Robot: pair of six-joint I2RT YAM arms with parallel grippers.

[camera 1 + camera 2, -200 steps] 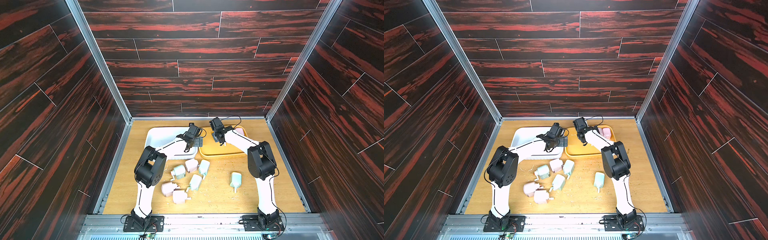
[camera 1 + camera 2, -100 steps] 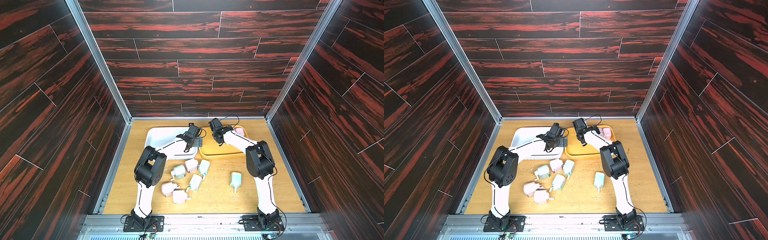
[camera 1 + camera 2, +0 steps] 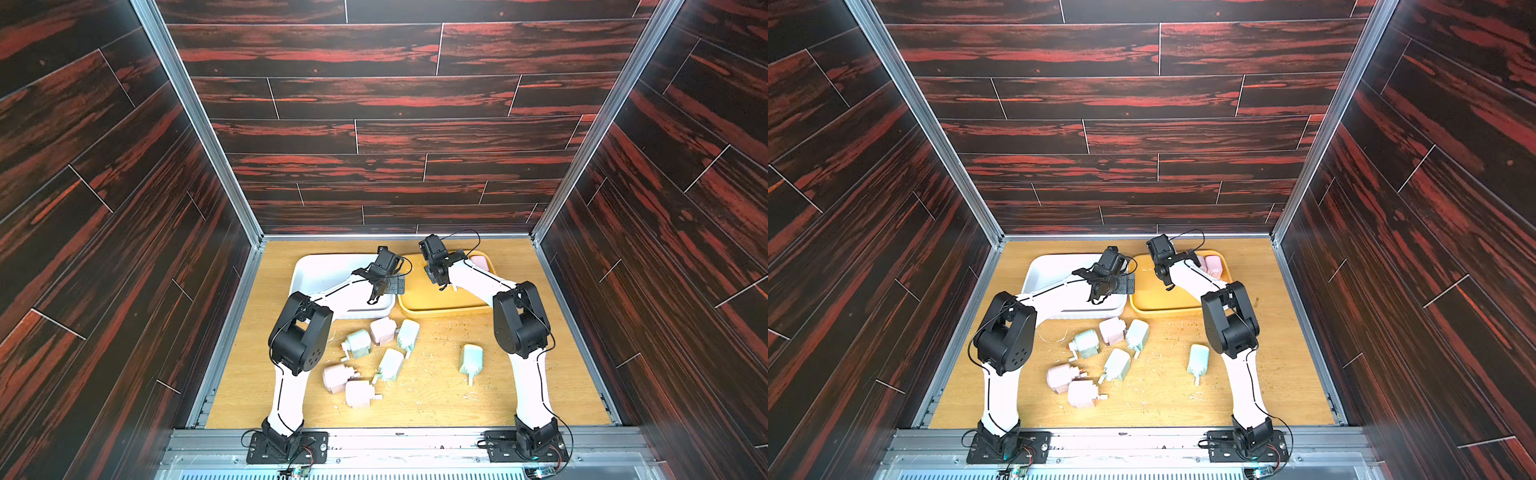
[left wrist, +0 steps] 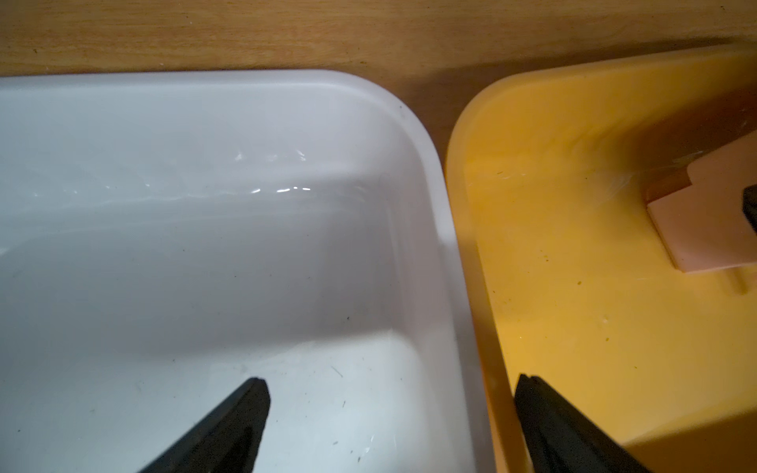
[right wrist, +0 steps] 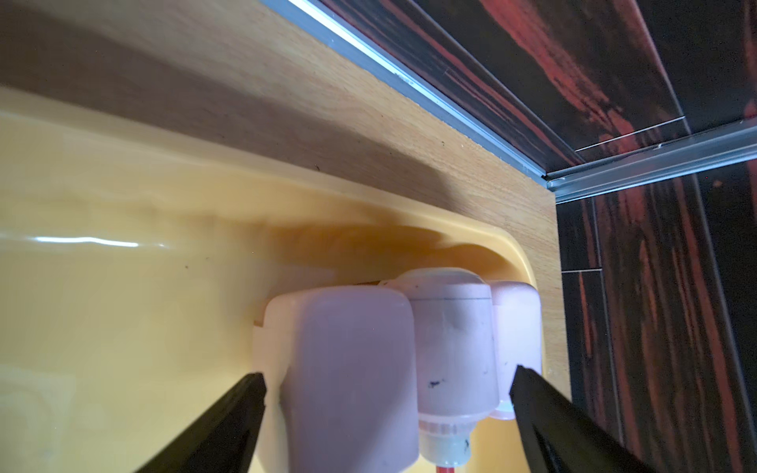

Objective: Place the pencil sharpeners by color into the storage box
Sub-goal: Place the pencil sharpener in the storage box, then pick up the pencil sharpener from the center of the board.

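Several pencil sharpeners lie loose on the table in both top views: pink ones [image 3: 383,330] [image 3: 336,376] [image 3: 359,394] and mint green ones [image 3: 358,344] [image 3: 408,334] [image 3: 390,365] [image 3: 471,360]. More pink sharpeners [image 3: 1212,266] sit in the far right corner of the yellow storage box [image 3: 440,307]. My right gripper [image 5: 387,385] is open over that corner, its fingers either side of three pink sharpeners [image 5: 348,368] [image 5: 454,348]. My left gripper [image 4: 391,393] is open and empty, astride the wall between the white box [image 4: 409,118] and the yellow box [image 4: 573,286].
The white box [image 3: 316,266] and the yellow box stand side by side at the back of the table. Shavings are scattered over the wood [image 3: 436,332] in front of them. The back wall rail [image 5: 409,82] runs close behind the yellow box.
The right arm has shifted very slightly; its gripper stays open over the yellow box's corner. The left arm and the loose sharpeners have not moved.
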